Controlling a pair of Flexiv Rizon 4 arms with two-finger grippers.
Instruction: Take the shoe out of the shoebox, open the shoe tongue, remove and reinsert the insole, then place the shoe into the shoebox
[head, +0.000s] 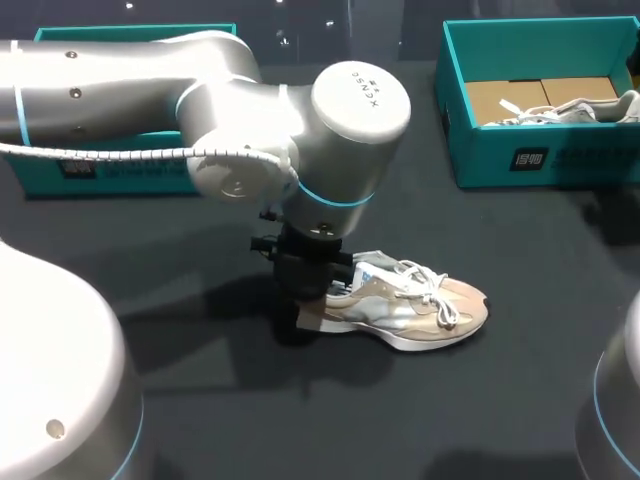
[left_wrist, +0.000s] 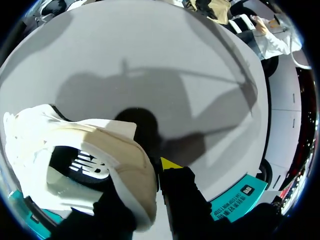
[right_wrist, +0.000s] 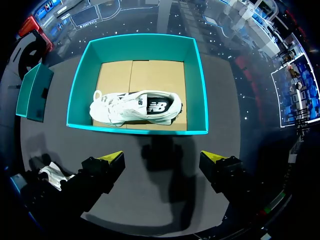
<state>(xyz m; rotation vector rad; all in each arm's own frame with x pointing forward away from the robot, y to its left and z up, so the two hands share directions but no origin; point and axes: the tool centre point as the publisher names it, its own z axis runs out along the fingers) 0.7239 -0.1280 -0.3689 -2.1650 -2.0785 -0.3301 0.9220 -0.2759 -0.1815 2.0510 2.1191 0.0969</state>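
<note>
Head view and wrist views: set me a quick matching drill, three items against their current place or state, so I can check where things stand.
Items:
1. beige shoe
2. white shoe
3. right jaws

States:
A. open, with the teal shoebox ahead of them
B. on the table, heel between the left jaws
C. lying inside the shoebox

Pairs: 1-B, 2-C, 3-A

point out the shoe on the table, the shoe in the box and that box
shoe on the table (head: 455, 300), head view, toe area
shoe in the box (right_wrist: 137, 106), right wrist view, its side at midfoot
box (right_wrist: 86, 90), right wrist view, teal side wall
</note>
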